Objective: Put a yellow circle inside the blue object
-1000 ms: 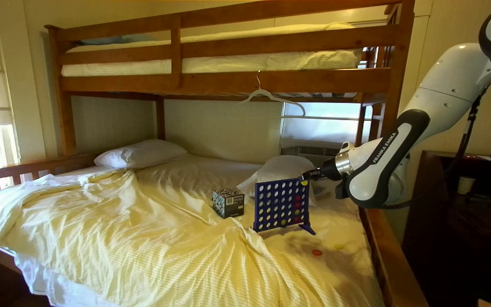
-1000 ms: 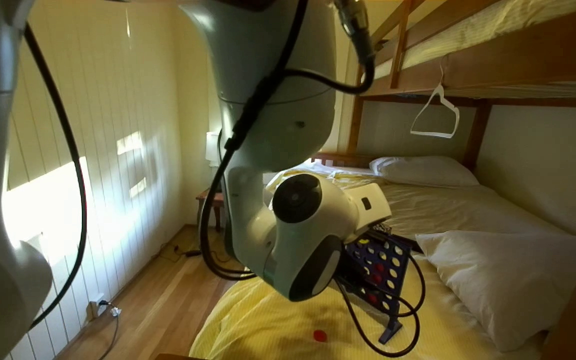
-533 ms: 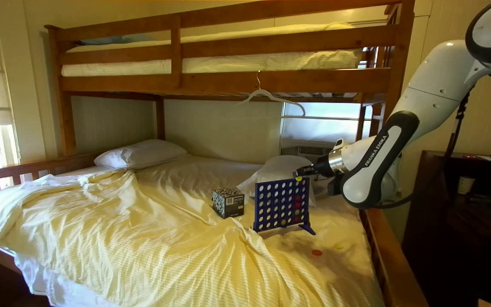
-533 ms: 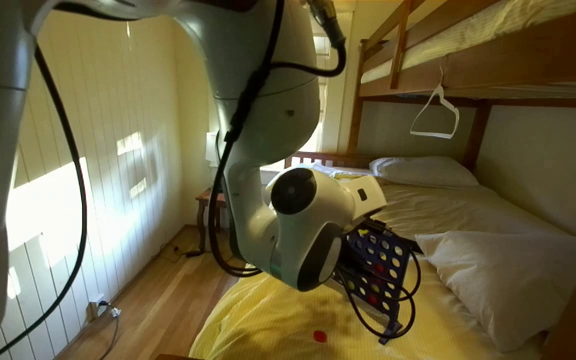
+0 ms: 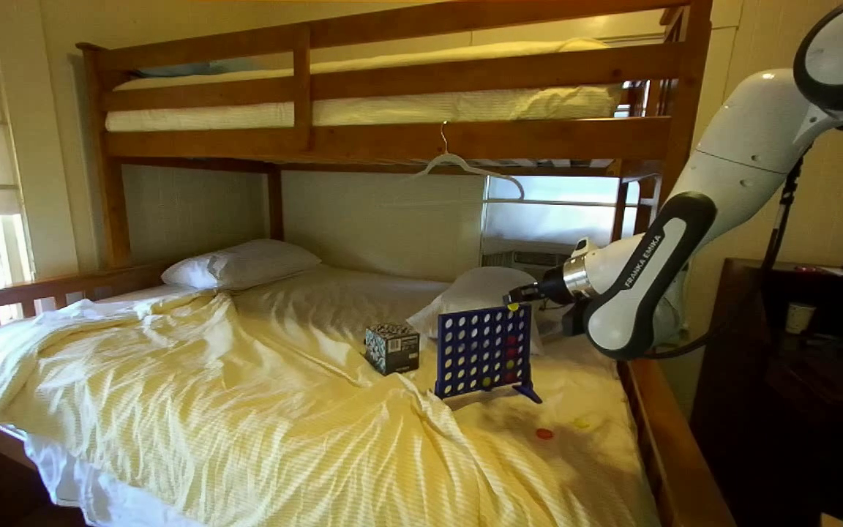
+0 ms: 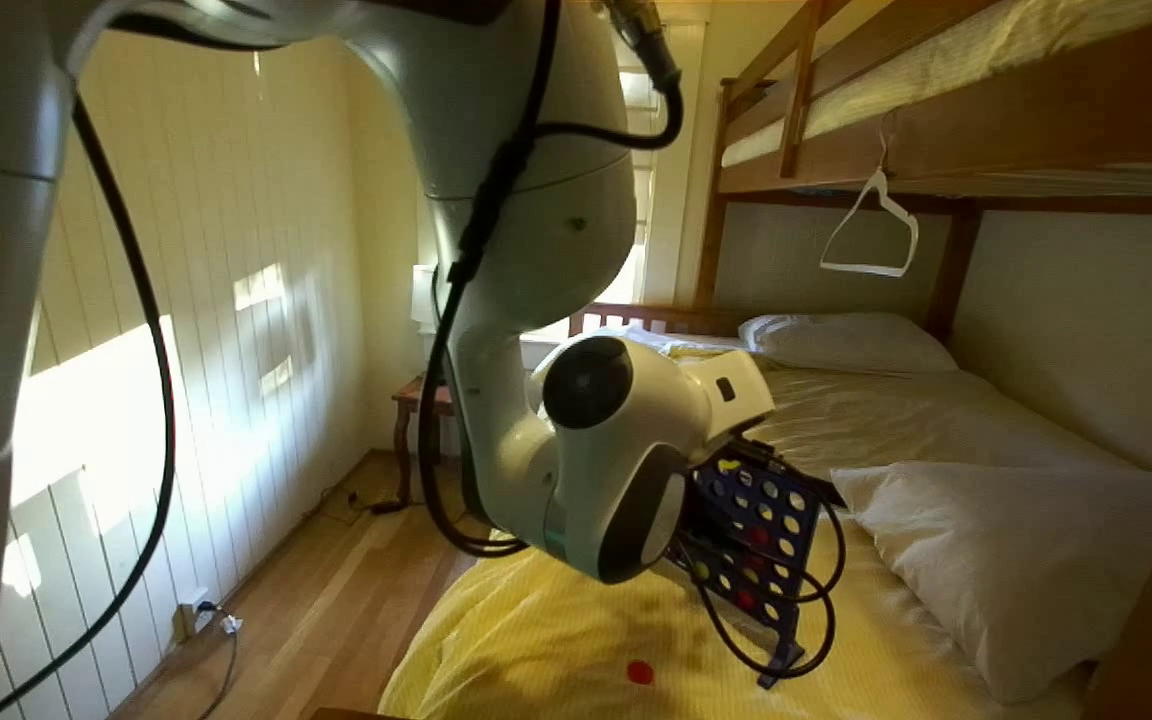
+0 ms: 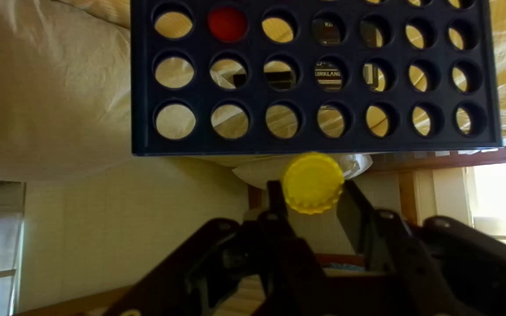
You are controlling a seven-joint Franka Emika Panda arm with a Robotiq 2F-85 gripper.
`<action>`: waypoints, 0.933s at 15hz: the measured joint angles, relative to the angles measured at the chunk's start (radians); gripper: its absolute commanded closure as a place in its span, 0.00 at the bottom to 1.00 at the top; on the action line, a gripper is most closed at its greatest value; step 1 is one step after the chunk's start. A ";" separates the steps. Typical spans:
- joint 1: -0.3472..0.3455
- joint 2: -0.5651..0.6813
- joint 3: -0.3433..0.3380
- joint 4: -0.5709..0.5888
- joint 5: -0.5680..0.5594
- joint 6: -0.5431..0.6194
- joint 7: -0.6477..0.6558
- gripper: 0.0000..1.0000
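One gripper (image 7: 312, 193), its jaws drawn in, holds one yellow disc (image 7: 313, 180): round, flat-faced, rim finely notched, set between the fingertips (image 7: 276, 195). In an exterior view the yellow disc stands slightly higher and farther left than a second ago, now at the top edge of the upright blue grid (image 5: 480, 355); contact unclear. Also: a red disc (image 7: 227, 24) in a grid hole.

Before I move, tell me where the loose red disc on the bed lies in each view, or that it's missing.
In an exterior view: loose red disc low, right of centre, below the blue grid.
In an exterior view: loose red disc near the bottom edge, slightly right of centre.
Wrist view: absent; a different red disc sits inside the blue grid.
Shared landmark: blue grid, in all three.
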 measured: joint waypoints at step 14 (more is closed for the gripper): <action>0.100 0.113 -0.073 0.109 0.000 0.104 0.043 0.90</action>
